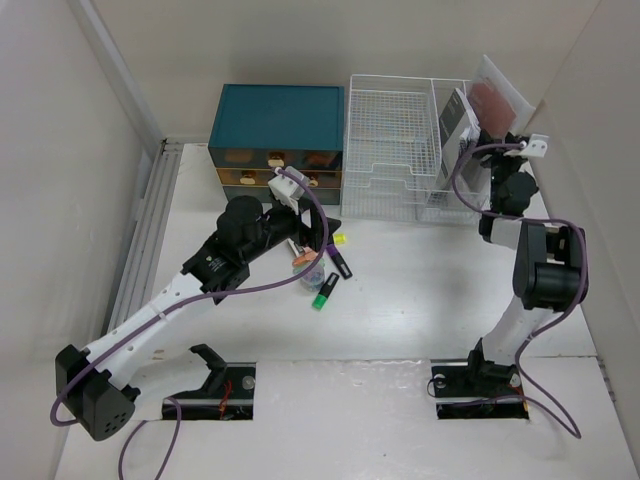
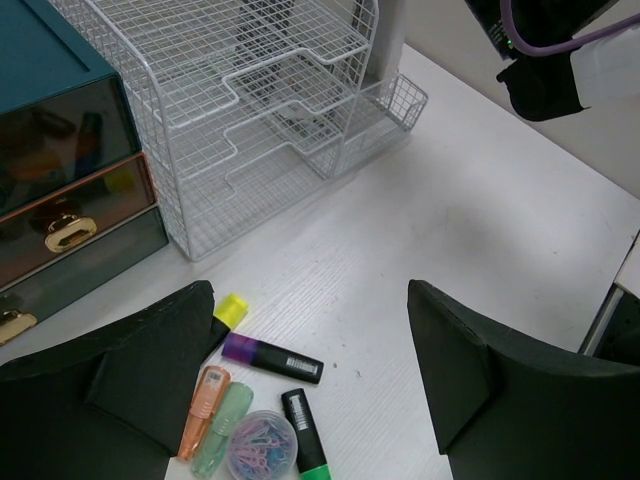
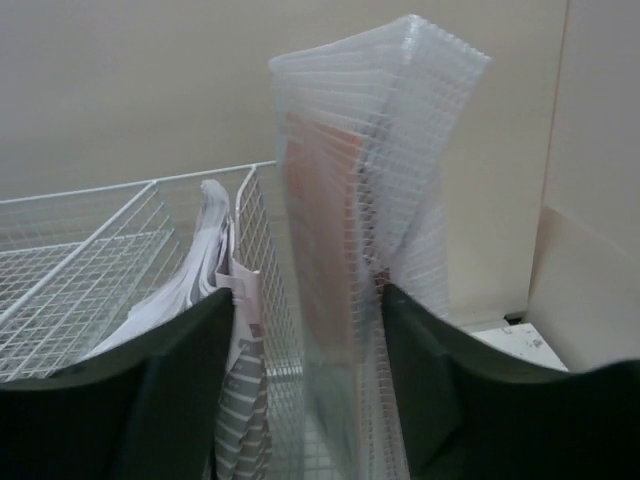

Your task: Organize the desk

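Desk (image 1: 420,300): white top spanning the scene beneath both arms. White wire rack (image 1: 390,130) stands at the far edge, with a teal drawer box (image 1: 280,115) just beside it on the left. Translucent mesh pouch (image 3: 370,150) stands upright at the rack's right end, between the spread fingers of the right gripper (image 3: 308,300) (gap visible on one side). Left gripper (image 2: 310,330) hangs empty, fingers wide apart, above highlighters (image 2: 270,357) and a paper-clip tub (image 2: 260,440).

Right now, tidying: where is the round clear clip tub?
The tub sits bottom centre, left wrist view, between the pale green highlighter and the green-tipped black marker.
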Controlling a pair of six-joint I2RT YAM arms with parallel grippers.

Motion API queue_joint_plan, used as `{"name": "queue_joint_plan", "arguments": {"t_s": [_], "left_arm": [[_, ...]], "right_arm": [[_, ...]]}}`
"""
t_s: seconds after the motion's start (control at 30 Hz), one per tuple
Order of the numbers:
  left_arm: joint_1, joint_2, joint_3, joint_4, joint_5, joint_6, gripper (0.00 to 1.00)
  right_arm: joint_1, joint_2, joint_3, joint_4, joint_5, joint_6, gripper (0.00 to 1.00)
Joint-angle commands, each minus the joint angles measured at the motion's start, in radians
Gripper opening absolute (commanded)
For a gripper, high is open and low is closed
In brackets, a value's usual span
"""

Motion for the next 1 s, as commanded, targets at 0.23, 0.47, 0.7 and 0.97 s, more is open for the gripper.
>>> {"name": "queue_joint_plan", "arguments": {"t_s": [0.23, 0.47, 0.7, 0.97], "left_arm": [[0.002, -0.027, 0.018, 0.02, -0.026, 0.01, 0.78], [0.002, -0.056, 0.009, 0.039, -0.076, -0.01, 0.79], [0.048, -0.121, -0.034, 0.093, -0.159, -0.114, 0.88], [0.219, 0.013, 0.018, 0.048, -0.149, -0.283, 1.0]], "right_arm": [[-0.014, -0.215, -0.08, -0.028, 0.025, 0.014, 0.93], [-0.036, -0.463, -0.105, -0.29, 0.073, 0.014, 0.94], [-0.045, -0.727, 0.024, -0.841, -0.36, -0.182, 0.0], [0.07, -0.694, 0.083, -1.341, -1.051, -0.262, 0.99]]}}
